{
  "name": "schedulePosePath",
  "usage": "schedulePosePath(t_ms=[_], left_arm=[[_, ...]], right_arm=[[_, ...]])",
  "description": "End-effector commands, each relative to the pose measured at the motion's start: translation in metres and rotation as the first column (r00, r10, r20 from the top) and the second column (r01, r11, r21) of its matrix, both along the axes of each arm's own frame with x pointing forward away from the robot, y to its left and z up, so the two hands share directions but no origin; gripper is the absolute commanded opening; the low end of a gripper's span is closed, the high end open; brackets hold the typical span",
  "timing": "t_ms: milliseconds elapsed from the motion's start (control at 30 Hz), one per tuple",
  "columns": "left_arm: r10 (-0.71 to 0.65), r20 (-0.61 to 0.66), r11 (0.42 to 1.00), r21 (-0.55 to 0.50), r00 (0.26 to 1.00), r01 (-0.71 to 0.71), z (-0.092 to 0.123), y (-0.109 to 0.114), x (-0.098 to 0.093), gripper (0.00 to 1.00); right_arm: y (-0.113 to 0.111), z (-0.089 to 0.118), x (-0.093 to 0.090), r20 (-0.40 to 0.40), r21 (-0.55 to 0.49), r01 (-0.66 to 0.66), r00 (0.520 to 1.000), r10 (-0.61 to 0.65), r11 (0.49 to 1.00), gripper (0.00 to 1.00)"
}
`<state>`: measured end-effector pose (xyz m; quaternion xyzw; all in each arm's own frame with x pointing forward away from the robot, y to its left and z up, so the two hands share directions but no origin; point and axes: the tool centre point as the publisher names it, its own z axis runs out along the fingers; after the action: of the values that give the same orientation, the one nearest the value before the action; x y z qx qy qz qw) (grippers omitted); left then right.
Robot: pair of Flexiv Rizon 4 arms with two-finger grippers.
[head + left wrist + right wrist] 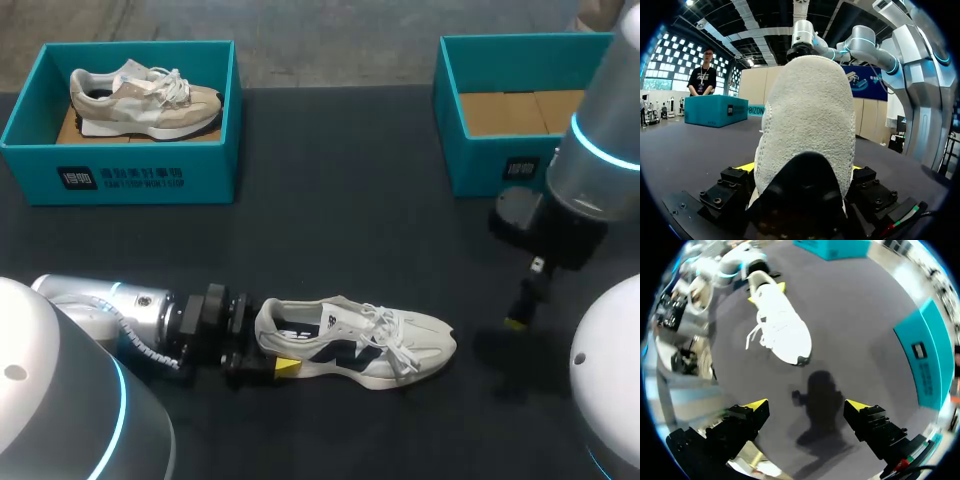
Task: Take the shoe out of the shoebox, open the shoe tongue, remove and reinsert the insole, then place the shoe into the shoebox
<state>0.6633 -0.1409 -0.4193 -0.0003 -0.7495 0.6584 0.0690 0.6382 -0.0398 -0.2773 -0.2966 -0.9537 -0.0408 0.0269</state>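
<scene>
a dark table (340, 200) bears a white shoe (360, 340), a left shoebox (130, 170) and a right shoebox (490, 165).

Fuzzy suede shoe (805, 125), matt dark table (350, 230)

Well apart from the left pincer (268, 352), off to its side: a teal rectangular cardboard box (120, 175) with white print. Holds a beige-and-white suede sneaker (140, 100) with white laces. Under the pincer, spreading all round it: a dark grey matte tabletop (340, 230).
</scene>
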Motion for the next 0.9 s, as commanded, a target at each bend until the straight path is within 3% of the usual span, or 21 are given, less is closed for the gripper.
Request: schedulePosePath(t_ms=[33, 200, 367, 533, 600, 700, 833, 900], left_arm=[[-0.001, -0.001, 1.000, 0.003, 1.000, 0.001, 0.001, -0.001, -0.001, 0.00], [-0.001, -0.001, 1.000, 0.003, 1.000, 0.001, 0.001, -0.001, -0.001, 0.00], [-0.001, -0.001, 1.000, 0.003, 1.000, 0.001, 0.001, -0.001, -0.001, 0.00], [-0.001, -0.001, 1.000, 0.003, 1.000, 0.001, 0.001, -0.001, -0.001, 0.00], [-0.001, -0.001, 1.000, 0.003, 1.000, 0.001, 0.001, -0.001, -0.001, 0.00], [-0.001, -0.001, 1.000, 0.003, 1.000, 0.001, 0.001, -0.001, -0.001, 0.00], [-0.001, -0.001, 1.000, 0.003, 1.000, 0.001, 0.001, -0.001, -0.001, 0.00], [-0.001, -0.001, 1.000, 0.003, 1.000, 0.001, 0.001, -0.001, -0.001, 0.00]], right_arm=[[0.005, -0.002, 0.003, -0.040, -0.142, 0.372, 0.924, -0.381, 0.917, 1.00], [0.005, -0.002, 0.003, -0.040, -0.142, 0.372, 0.924, -0.381, 0.917, 1.00], [0.035, -0.001, 0.006, -0.014, -0.207, 0.580, 0.804, -0.595, 0.788, 1.00], [0.063, 0.009, 0.009, -0.005, -0.227, 0.677, 0.718, -0.696, 0.700, 1.00], [0.072, 0.011, 0.009, 0.017, -0.274, 0.733, 0.651, -0.759, 0.623, 1.00], [0.085, 0.011, 0.007, 0.025, -0.261, 0.796, 0.572, -0.820, 0.547, 1.00], [0.095, 0.006, 0.004, 0.005, -0.243, 0.876, 0.431, -0.903, 0.417, 1.00], [0.104, 0.002, 0.005, 0.004, -0.261, 0.877, 0.420, -0.908, 0.404, 1.00]])
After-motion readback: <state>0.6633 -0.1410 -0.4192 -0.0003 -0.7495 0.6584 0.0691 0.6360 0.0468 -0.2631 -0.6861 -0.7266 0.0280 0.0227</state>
